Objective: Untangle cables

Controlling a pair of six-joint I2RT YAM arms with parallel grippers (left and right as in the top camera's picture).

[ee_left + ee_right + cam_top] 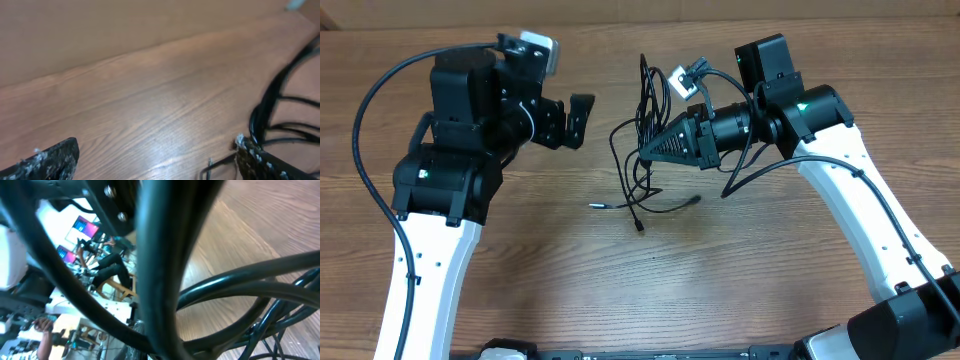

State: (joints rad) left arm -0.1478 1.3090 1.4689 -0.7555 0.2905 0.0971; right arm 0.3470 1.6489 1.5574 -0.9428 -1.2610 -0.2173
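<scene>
Looped tangle of thin black cables (638,185) held up above brown wooden worktop (740,280), nearer far edge; right tool (646,152) clamped shut on them; left tool (582,120) spread wide, empty, nearby.

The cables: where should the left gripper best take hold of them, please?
Probably the loop of the cables bulging leftward, approached from the left by the open left gripper: it stands clear of the shut right gripper and faces those jaws.

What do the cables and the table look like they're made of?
The cables: likely rubber or plastic jacket, black with a slight sheen; they bend in loose loops. The table: wood or wood-look laminate, brown with visible grain, smooth and faintly glossy.
</scene>
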